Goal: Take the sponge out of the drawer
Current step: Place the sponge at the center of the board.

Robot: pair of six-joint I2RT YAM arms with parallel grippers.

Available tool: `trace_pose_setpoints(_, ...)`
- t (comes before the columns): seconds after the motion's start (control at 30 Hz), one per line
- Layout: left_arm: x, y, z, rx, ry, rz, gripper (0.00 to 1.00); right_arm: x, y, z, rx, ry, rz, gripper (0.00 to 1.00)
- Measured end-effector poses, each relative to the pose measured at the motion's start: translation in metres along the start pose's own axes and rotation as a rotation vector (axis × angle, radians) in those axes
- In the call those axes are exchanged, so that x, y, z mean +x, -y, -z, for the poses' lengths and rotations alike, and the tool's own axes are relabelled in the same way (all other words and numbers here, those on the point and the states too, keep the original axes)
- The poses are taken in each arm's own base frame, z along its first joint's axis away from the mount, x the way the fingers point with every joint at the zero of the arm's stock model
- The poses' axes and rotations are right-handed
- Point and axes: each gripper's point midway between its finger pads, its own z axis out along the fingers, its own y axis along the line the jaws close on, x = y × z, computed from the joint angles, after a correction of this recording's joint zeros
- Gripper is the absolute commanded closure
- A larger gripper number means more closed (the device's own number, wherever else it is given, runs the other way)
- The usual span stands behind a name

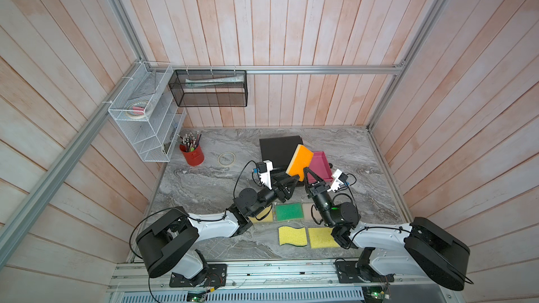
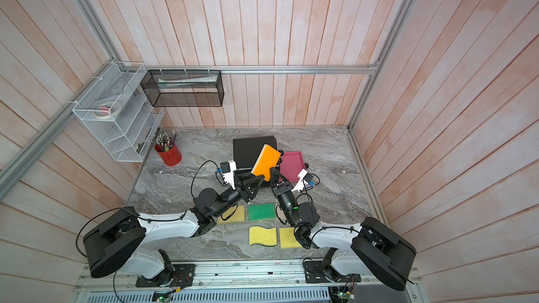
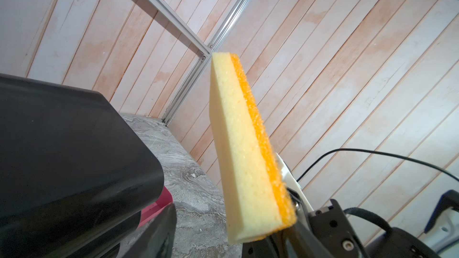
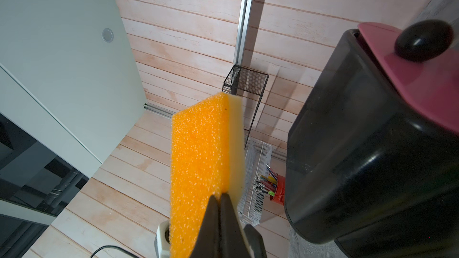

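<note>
**Top views.** The right gripper (image 1: 305, 170) is pinched onto the lower edge of the orange sponge (image 1: 299, 160). The sponge hangs tilted in the air, over the black drawer unit (image 1: 277, 148) and the pulled-out pink drawer (image 1: 322, 166). As far as I can judge it touches neither, so it is out of the drawer but not yet set down. I read the edge grip as suiting a pick from a shallow tray.

The left gripper (image 2: 260, 178) sits at the unit's front, just beside the sponge. Its jaws are open. My guess is that it is there to take the sponge.

Other sponges (image 2: 261, 212) lie in rows nearer the arm bases, which looks like the drop area.

**Left wrist.** The sponge (image 3: 243, 150) shows edge-on, with the pale foam toward the lens. A dark finger (image 3: 162, 229) is visible, and the jaws are open.

**Right wrist.** Both fingers (image 4: 211, 209) are closed tight on the sponge's end. The drawer's black knob (image 4: 423, 39) is well apart from it.
</note>
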Motion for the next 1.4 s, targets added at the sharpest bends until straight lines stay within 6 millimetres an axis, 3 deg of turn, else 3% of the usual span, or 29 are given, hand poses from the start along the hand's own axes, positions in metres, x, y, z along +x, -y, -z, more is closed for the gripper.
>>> trace_pose_setpoints(0.27, 0.003, 0.0, -0.002, 0.025, 0.008, 0.021, 0.65, 0.007, 0.002, 0.0, 0.003, -0.015, -0.009, 1.0)
trace_pose_setpoints(0.4, 0.0, 0.003, -0.002, 0.037, 0.021, 0.027, 1.0, 0.01, 0.002, -0.003, 0.001, -0.016, -0.012, 1.0)
trace_pose_setpoints(0.47, -0.001, 0.003, -0.002, 0.037, 0.026, 0.021, 1.0, 0.01, 0.001, -0.004, -0.004, -0.013, -0.014, 1.0)
trace_pose_setpoints(0.6, -0.007, 0.003, 0.0, 0.032, 0.031, 0.018, 1.0, 0.011, -0.001, -0.005, -0.011, -0.018, -0.008, 0.65)
trace_pose_setpoints(0.77, -0.028, 0.009, 0.013, 0.018, 0.025, 0.006, 1.0, 0.011, -0.01, -0.004, 0.0, -0.032, 0.073, 0.48)
trace_pose_setpoints(0.83, -0.04, 0.016, 0.021, 0.014, 0.019, -0.009, 1.0, 0.004, -0.021, -0.003, 0.009, -0.017, 0.133, 0.45)
trace_pose_setpoints(0.97, -0.05, 0.026, 0.042, -0.009, -0.046, -0.039, 1.0, -0.017, -0.061, -0.007, -0.003, 0.042, 0.258, 0.37)
trace_pose_setpoints(1.03, -0.046, 0.024, 0.053, -0.038, -0.106, -0.044, 1.0, -0.027, -0.077, -0.007, 0.0, 0.069, 0.328, 0.34)
trace_pose_setpoints(1.13, -0.03, 0.017, 0.069, -0.091, -0.213, -0.037, 1.0, -0.034, -0.085, -0.012, 0.044, 0.07, 0.456, 0.32)
trace_pose_setpoints(1.4, 0.027, 0.001, 0.124, -0.207, -0.515, 0.079, 1.0, -0.025, -0.074, -0.037, 0.147, -0.074, 0.734, 0.3)
